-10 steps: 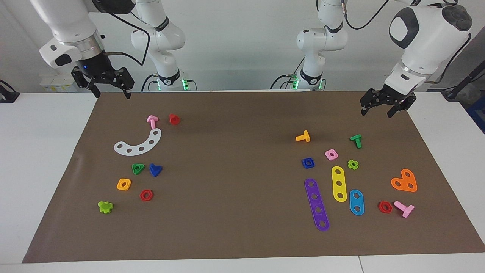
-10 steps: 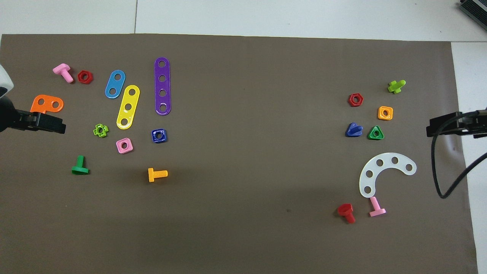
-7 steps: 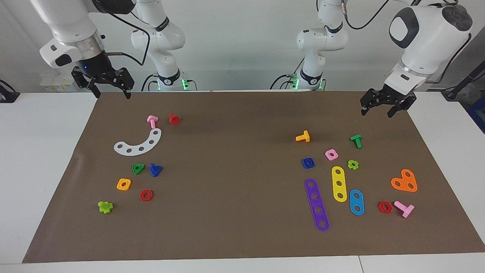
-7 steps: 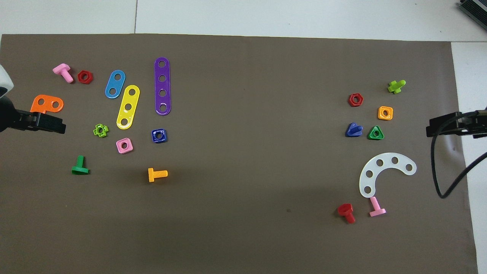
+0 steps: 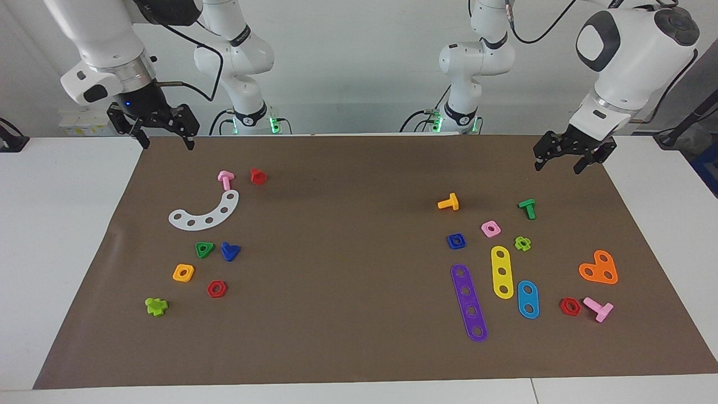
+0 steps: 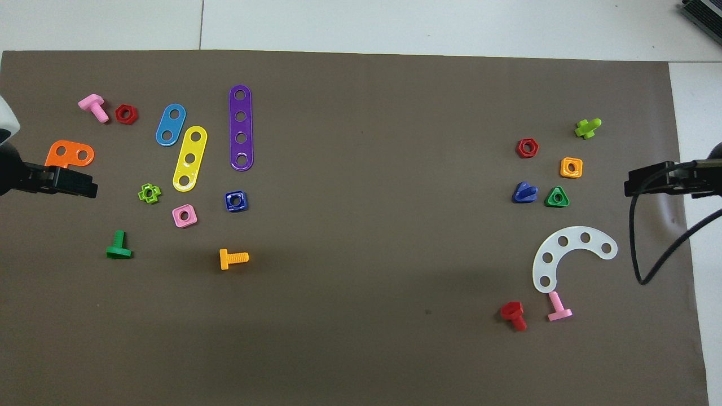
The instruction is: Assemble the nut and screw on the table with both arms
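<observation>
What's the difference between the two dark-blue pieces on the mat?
The nut is square with a round hole through its middle; the screw has a triangular head and no hole. The nut lies at the left arm's end of the mat, beside a pink square nut; the screw lies at the right arm's end, beside a green triangular nut. Both are dark blue and untouched.

The right gripper (image 5: pixel 164 141) hangs raised on its bent white arm, fingers pointing down and spread apart with nothing between them. The left gripper (image 5: pixel 557 163) hangs raised too, pointing straight down, its jaws parted and empty.
</observation>
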Available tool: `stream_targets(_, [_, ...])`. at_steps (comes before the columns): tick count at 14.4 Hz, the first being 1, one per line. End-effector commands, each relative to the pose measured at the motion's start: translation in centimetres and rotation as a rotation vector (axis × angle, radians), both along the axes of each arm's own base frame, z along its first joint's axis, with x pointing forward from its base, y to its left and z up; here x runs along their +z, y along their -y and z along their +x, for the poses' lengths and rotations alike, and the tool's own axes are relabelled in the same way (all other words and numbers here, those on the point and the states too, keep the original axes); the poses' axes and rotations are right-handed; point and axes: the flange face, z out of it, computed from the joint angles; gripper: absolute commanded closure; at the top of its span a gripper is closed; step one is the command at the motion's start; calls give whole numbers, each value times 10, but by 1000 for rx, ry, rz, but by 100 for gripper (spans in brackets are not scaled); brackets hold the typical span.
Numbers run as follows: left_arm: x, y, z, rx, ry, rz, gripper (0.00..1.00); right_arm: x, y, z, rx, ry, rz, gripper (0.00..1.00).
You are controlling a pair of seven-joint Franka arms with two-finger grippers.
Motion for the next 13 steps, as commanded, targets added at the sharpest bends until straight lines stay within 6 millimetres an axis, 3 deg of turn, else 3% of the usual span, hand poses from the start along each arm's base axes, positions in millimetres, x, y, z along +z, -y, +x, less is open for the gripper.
stream_targets(1, [4,-6,-5,0,24,-20,0,-67,-10,11,49,55,25,0])
stream_targets(3, [4,-6,-5,0,24,-20,0,-123,-25,32,128,50,32,0])
stream_targets(5, [4,-6,-5,0,30,-19,0,-164,-26,47,218,51,22,0])
stream_targets(8, [3,-6,-6,0,24,-20,0,-229,-26,52,250,97,39,0])
stream_targets(12, [2,-6,-7,4,19,-18,0,-281,-28,55,258,95,54,4])
stream_targets(13, [3,-6,-6,4,22,-17,0,-291,-27,51,274,92,52,10])
